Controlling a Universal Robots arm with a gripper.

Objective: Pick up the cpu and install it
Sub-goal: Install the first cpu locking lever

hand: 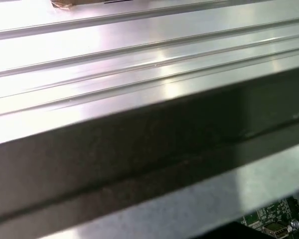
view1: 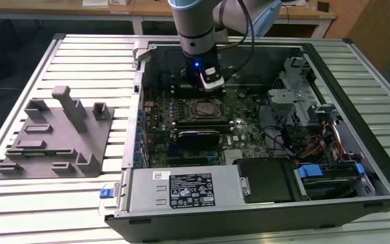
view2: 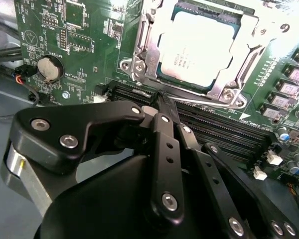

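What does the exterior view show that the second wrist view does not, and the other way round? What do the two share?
The exterior view adds the grey tray on the table beside the open case, and the arm reaching down into that case. The second wrist view adds the cpu, pale top up, lying in the socket, and a coin cell. Both show the gripper above the green board, near the socket.
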